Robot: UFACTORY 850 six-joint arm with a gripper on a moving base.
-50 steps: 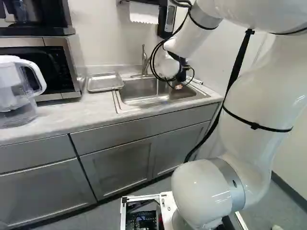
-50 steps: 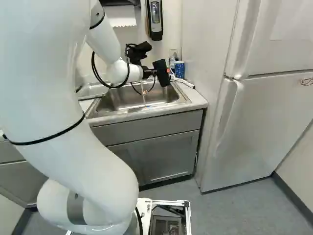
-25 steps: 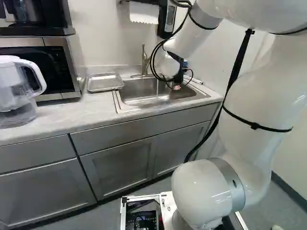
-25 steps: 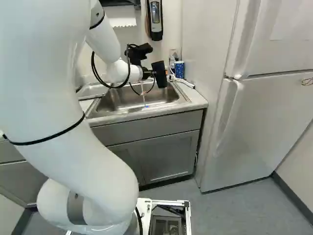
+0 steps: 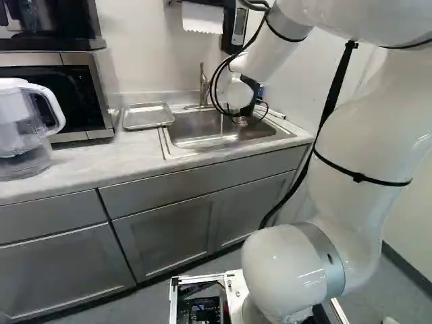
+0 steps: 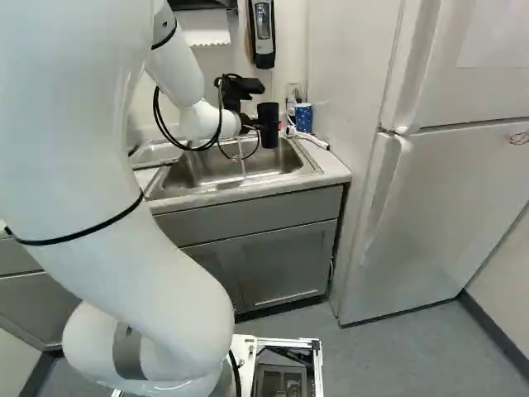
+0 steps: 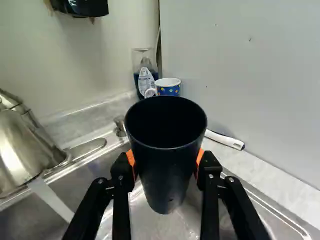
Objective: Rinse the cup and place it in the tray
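Claw (image 6: 262,125) pinching a dark cup (image 6: 269,126), its two orange pads (image 7: 199,159) pressed against the cup's opposite sides. That cup is held up over the sink (image 5: 175,150), near the far corner at the right of the right base view, close to upright with its mouth up; in the wrist view its dark inside shows.

Water (image 7: 50,200) runs from the metal tap (image 7: 22,145) into the sink, and the stream falls to one side of the cup, apart from it. Seen from the right base view, the stream comes down left of the cup. The arm (image 5: 351,135) reaches over the counter (image 5: 88,165) from the right of the left base view, with loops of black cable (image 5: 214,84) hanging by its wrist.

The metal tray (image 5: 147,117) lies flat on the counter just left of the sink in the left base view, well apart from the cup. Beyond the claw, a paper cup (image 7: 169,90), blue with spots, stands beside a bottle (image 7: 145,80) in the corner behind the sink. Near them a white handle (image 7: 225,140) lies on the counter. A clear jug (image 5: 23,128) stands in front of the microwave (image 5: 67,94), and a fridge (image 6: 446,190) fills the right of the right base view
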